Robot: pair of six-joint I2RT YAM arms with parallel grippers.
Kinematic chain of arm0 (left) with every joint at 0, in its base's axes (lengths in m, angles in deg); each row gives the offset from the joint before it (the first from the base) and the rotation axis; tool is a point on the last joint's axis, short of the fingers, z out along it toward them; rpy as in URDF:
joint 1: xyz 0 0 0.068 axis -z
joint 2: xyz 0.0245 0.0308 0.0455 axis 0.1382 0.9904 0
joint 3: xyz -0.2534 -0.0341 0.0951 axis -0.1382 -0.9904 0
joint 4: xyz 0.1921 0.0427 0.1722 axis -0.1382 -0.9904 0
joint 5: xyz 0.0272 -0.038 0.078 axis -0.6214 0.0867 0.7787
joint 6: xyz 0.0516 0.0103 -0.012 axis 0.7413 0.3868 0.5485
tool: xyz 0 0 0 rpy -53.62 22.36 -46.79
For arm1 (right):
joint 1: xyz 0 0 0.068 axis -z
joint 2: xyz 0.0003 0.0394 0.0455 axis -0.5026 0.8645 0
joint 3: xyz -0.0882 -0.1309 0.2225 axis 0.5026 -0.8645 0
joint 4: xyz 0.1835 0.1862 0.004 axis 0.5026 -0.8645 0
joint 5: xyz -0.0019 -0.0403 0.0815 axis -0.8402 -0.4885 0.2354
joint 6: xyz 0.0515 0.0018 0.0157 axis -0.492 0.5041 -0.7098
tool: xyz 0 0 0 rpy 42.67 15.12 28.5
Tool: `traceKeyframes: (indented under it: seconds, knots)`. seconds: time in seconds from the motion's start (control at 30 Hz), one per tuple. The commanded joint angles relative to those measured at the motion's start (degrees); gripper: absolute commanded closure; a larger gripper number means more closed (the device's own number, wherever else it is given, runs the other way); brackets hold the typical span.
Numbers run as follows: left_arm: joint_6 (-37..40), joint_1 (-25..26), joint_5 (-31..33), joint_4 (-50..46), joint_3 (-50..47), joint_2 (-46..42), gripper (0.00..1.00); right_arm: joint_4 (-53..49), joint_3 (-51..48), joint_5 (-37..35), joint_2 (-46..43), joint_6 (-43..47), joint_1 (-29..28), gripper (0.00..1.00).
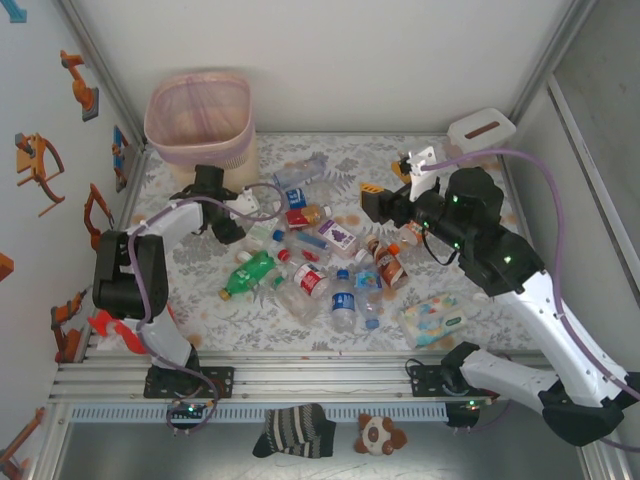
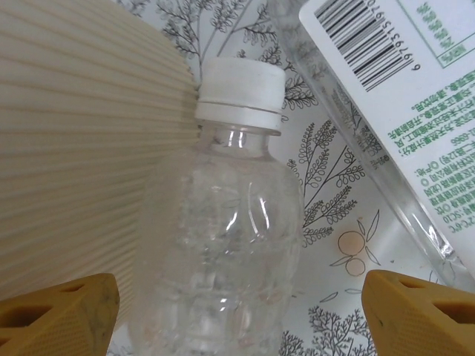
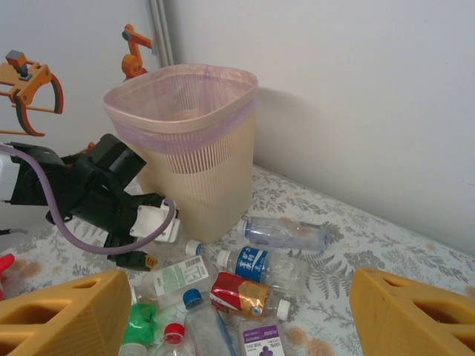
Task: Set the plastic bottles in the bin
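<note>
The left gripper (image 1: 228,224) sits low at the near foot of the bin (image 1: 160,140), which stands in the far left corner of the table (image 1: 200,305). Its fingers are spread wide on either side of a clear white-capped bottle (image 2: 230,222), not visibly touching it. The right gripper (image 1: 372,203) hangs wide open and empty right of the other plastic bottles (image 1: 312,262), which are heaped mid-table.
</note>
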State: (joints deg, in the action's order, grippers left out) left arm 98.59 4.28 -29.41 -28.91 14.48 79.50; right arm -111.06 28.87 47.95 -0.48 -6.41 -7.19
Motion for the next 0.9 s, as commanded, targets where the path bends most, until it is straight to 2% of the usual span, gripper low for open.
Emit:
traceKeyframes:
  seconds: [0.0, 0.4, 0.57, 0.87]
  knots:
    - [-1.5, -0.9, 0.4, 0.3, 2.3, 1.7, 0.16, 0.9, 1.6, 0.0, 0.0, 0.7, -0.2, 0.24]
    - [-3.7, -1.2, -1.8, -6.6, 5.3, 5.1, 0.16, 1.4, 1.2, -0.2, -0.2, 0.2, -0.1, 0.23]
    - [-5.0, -1.2, -1.8, -8.8, 5.6, 4.2, 0.20, 1.4, 0.8, -0.5, -0.8, 0.2, -0.2, 0.24]
    - [-7.5, -1.1, -0.2, -11.3, 3.7, 1.6, 0.20, 1.6, 0.6, -0.1, -0.6, 0.0, -0.2, 0.23]
